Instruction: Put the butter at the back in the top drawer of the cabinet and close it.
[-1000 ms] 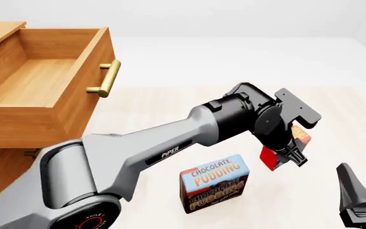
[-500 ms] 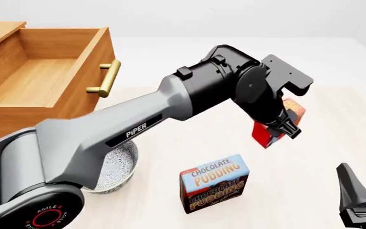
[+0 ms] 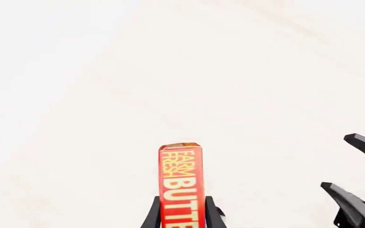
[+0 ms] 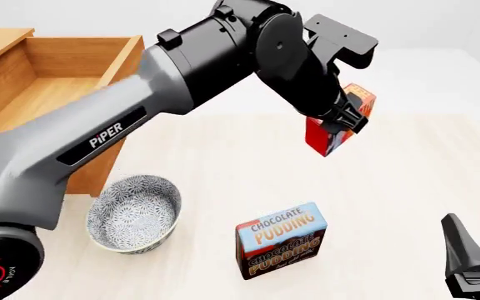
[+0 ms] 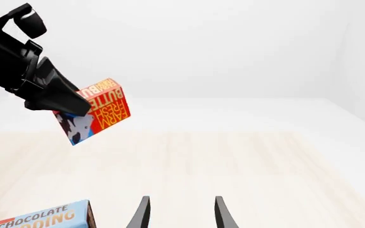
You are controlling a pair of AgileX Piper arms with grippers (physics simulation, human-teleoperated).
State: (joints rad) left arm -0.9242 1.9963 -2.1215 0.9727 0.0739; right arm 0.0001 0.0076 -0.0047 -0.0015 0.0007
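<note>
The top drawer point(image 4: 52, 94) stood open at ten o'clock, its visible interior bare. My left claw point(image 4: 340, 122) clamped the butter point(image 4: 340, 125) aloft at one o'clock; my right claw point(image 5: 179, 213) gaped, holding nothing.

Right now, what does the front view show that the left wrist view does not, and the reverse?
Only the front view shows the light-brown wooden cabinet with its open top drawer, the patterned bowl and the blue-and-brown pudding box. Only the left wrist view shows the butter's narrow lettered side. Both show the small red butter box clamped in the left gripper.
</note>
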